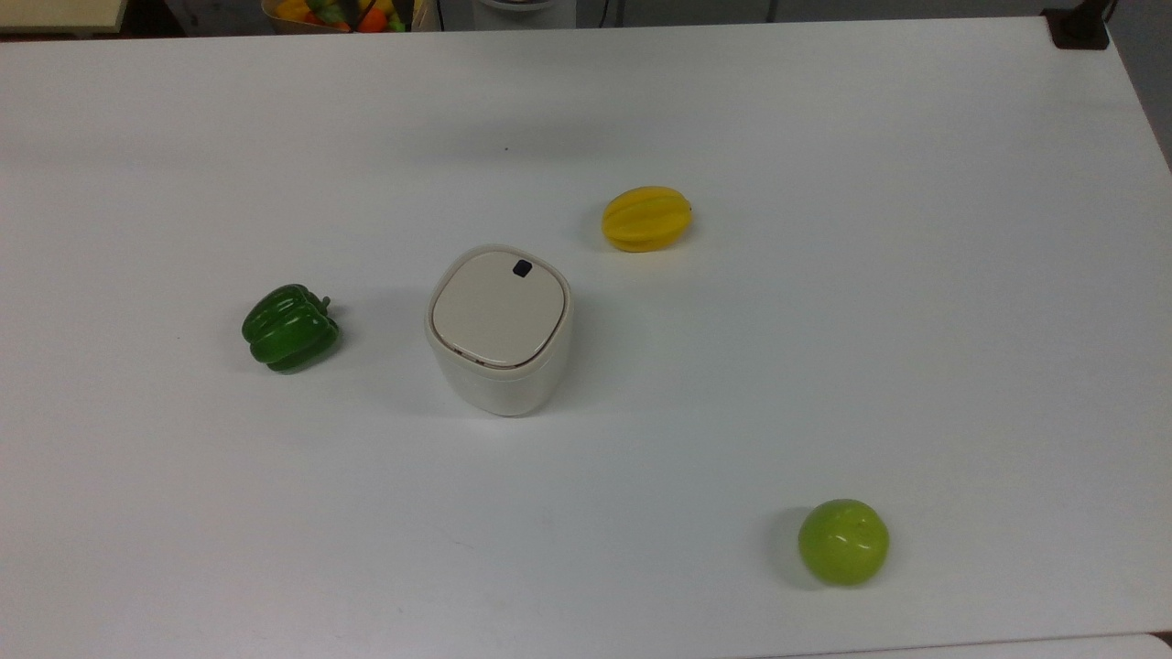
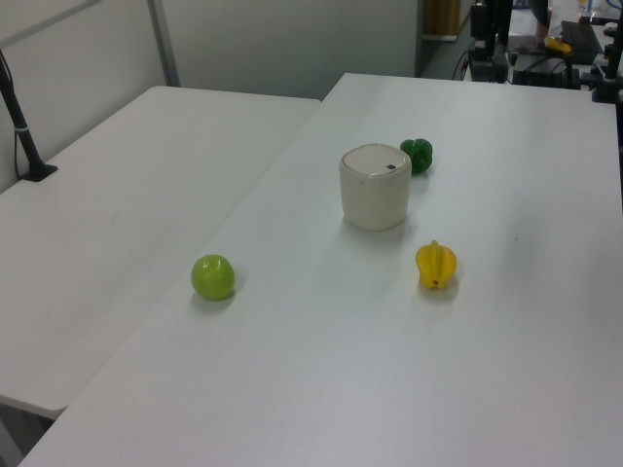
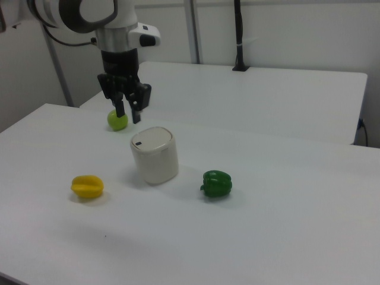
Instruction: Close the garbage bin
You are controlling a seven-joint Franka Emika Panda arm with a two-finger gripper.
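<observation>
Reading the small cream-white plastic garbage bin (image 1: 499, 334) as closed: its flat beige lid (image 1: 497, 310) sits flush, mid-table between green pepper (image 1: 289, 328) and yellow starfruit (image 1: 645, 219). My gripper (image 3: 128, 112) hangs above, fingers apparently slightly parted, empty.

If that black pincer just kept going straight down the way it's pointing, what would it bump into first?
Probably the flat lid of the garbage bin. In the right view the pincer points downward, above and slightly to the right view's left of the bin. Depth is unclear from this angle, so it could instead miss the bin and meet the white table.
</observation>
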